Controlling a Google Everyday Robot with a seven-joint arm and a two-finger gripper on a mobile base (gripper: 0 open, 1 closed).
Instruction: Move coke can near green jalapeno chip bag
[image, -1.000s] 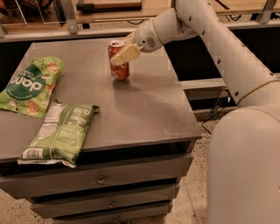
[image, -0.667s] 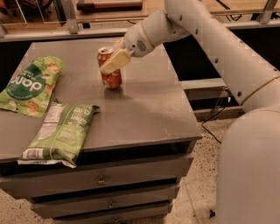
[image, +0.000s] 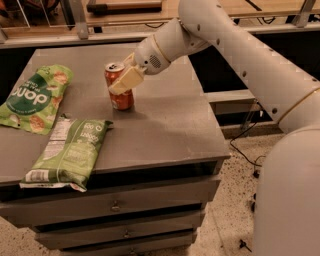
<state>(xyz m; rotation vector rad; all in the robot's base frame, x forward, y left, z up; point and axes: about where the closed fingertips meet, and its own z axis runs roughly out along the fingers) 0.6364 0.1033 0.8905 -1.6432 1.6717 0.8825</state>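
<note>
The coke can (image: 118, 90), red with a silver top, stands upright on the grey table (image: 165, 125) left of its middle. My gripper (image: 121, 83) is opening around the coke can, with a cream finger (image: 127, 80) across the can's front. The green jalapeno chip bag (image: 70, 150), olive green with a white label panel, lies flat at the table's front left. The can is a short way up and to the right of the bag's top corner, not touching it.
A brighter green chip bag (image: 34, 98) with a dark circle and white letters lies at the table's left edge. My white arm (image: 240, 55) reaches in from the right. Drawers (image: 120, 205) are below the tabletop. Shelving runs along the back.
The gripper has carried the coke can leftward and toward the front of the table, closer to the olive-green bag. The bags have not moved.
</note>
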